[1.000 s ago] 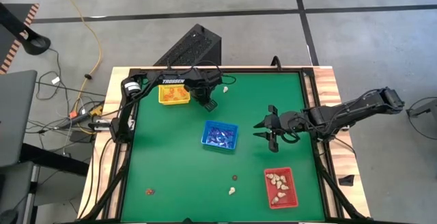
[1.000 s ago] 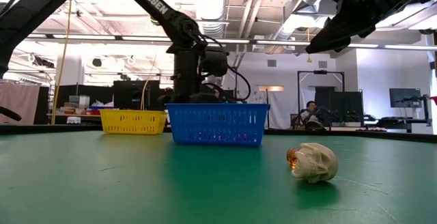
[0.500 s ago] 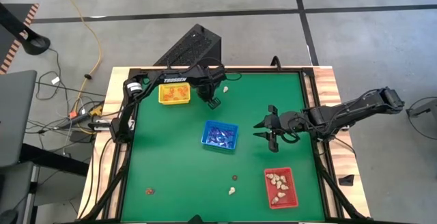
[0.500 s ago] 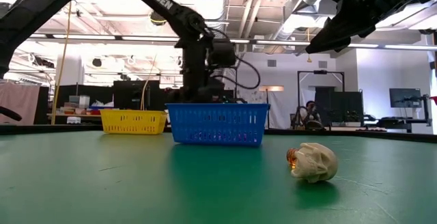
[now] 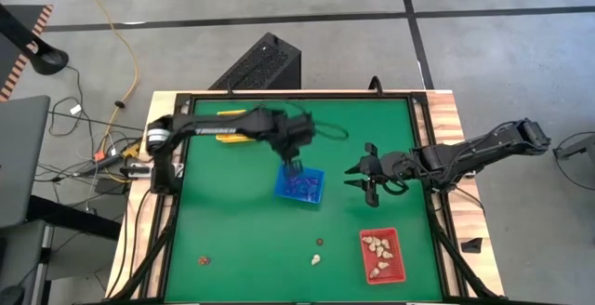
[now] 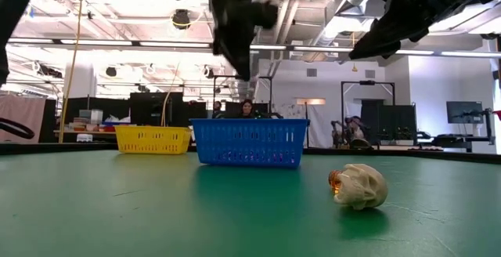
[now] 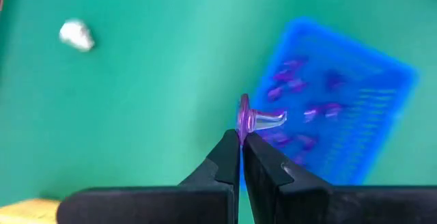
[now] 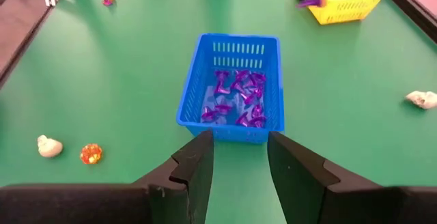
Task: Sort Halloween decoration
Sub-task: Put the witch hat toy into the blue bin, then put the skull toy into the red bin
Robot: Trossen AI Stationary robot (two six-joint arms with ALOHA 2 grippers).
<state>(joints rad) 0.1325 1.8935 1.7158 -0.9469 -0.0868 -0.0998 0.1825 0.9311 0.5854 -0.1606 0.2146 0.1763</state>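
L fingers now over 1 blue tray

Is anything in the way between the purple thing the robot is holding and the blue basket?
Nothing visible. The left gripper pinches the purple trinket at the blue tray, whose top is open.

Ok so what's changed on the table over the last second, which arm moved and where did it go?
The left gripper, shut on a purple trinket, has swung from beside the yellow tray across to the blue tray. The right gripper has stayed open above the mat, and the trays and loose trinkets have not moved.
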